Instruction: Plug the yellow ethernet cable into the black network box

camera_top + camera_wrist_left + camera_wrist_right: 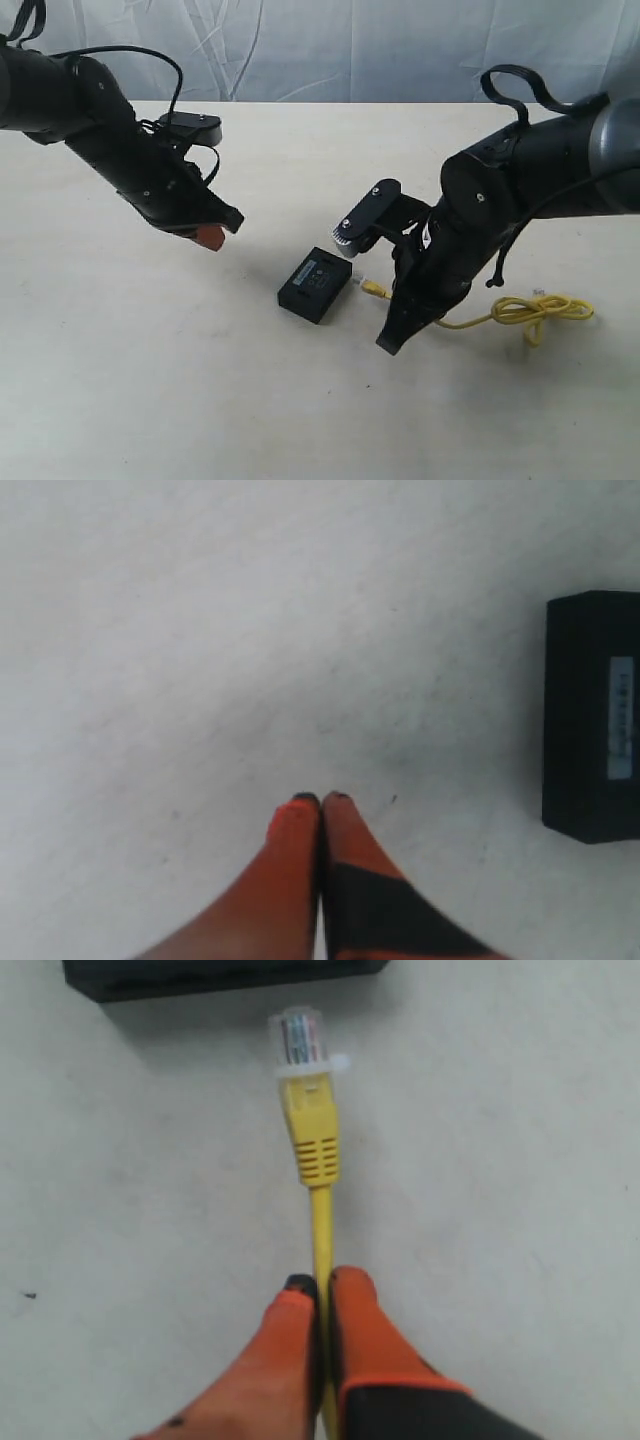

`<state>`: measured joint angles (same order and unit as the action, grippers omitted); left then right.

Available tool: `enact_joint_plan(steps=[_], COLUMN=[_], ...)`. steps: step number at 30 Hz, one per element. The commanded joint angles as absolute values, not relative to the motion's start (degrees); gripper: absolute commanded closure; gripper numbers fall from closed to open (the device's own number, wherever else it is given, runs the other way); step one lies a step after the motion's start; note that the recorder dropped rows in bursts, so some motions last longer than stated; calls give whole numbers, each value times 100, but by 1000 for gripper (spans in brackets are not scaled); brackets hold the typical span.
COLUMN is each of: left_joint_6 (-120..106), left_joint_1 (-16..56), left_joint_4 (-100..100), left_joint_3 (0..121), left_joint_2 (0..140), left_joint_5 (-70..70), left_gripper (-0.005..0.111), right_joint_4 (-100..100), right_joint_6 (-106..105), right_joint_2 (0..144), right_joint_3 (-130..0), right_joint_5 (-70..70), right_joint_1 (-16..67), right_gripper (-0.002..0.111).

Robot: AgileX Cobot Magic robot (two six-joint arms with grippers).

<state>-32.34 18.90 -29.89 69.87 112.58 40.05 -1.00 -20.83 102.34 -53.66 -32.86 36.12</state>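
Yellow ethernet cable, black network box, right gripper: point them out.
yellow ethernet cable [312, 1145], right wrist view, ribbed yellow boot.
black network box [315, 284], exterior view, top face.
right gripper [322, 1283], right wrist view, between the fingers' tips.

The black network box is lying flat on the table, with one plug of the yellow ethernet cable lying just beside it. The right gripper is leaning over the cable; the left gripper is hovering well apart.

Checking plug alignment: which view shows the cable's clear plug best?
Right wrist view: the clear plug is large and sharp, just short of the black network box. The exterior view shows it tiny; the left wrist view lacks it.
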Motion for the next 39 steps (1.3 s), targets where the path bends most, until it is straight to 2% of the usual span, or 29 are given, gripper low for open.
enact_joint_plan(steps=[1, 13, 20, 39], left_joint_6=[-3487, -4010, -4873, -5762], left_joint_1=[2114, 2534, 2534, 2390], left_joint_4=[-3170, -3711, -4666, -5315], left_joint_3=[7097, 7097, 7097, 7097], left_joint_2=[11442, 11828, 11930, 12256], left_joint_5=[4037, 3556, 3557, 4232], left_gripper=[107, 107, 107, 107], right_joint_4=[-298, -918, -1723, -1820], right_joint_6=[-1839, -1131, -390, -391], right_joint_2=[10477, 10699, 10698, 10698], right_joint_3=[-5347, -5347, -5347, -5347], right_joint_5=[-3101, -2885, -3043, -2913], right_joint_1=[3929, 4113, 4113, 4308], right_gripper=[109, 109, 109, 109])
